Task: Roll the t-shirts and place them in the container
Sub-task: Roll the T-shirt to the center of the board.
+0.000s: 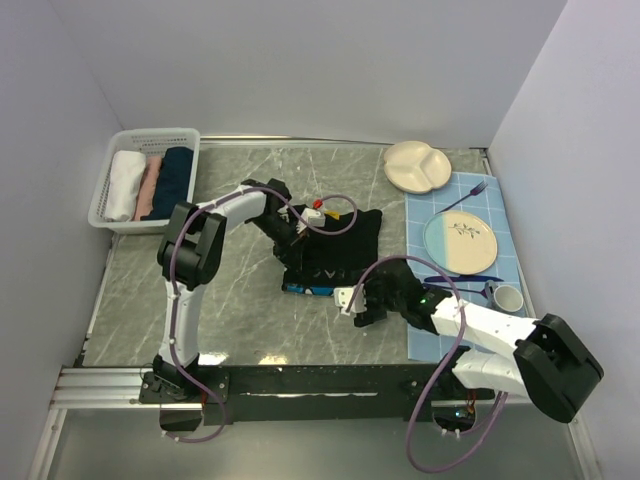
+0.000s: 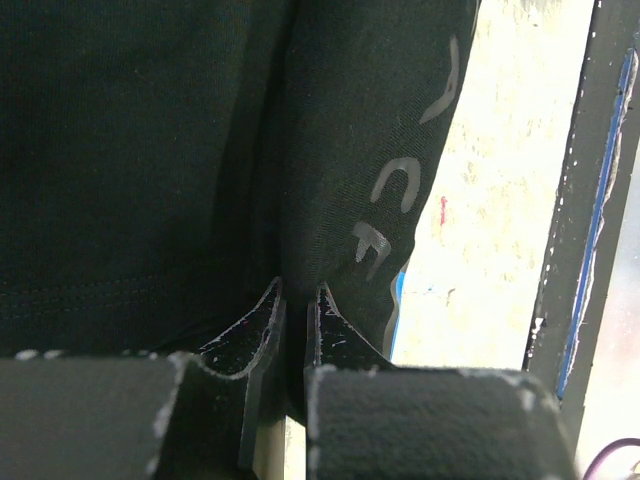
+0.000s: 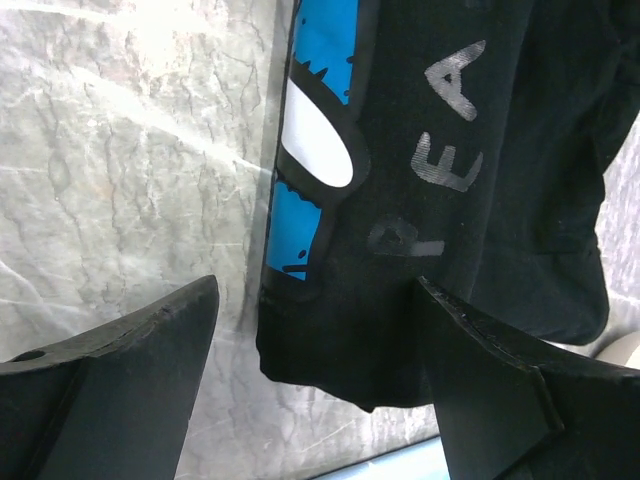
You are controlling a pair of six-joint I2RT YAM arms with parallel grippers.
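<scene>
The left gripper pinches a fold of the black t-shirt, which lies in the middle of the table. The right gripper stands wide open over the shirt's near edge. It should probably close level with the left one, so the roll comes out straight.

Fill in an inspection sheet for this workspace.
Surface: grey marble table.
Job's things: black t-shirt at the centre, partly folded, not rolled.
Clutter: basket of rolled cloths far left; divided plate, place mat with plate, fork and cup on the right.
Grippers: left tool shut on the t-shirt; right tool open at its near corner.
Cables: purple cable loops over the t-shirt.
Surroundings: plain white walls.
</scene>
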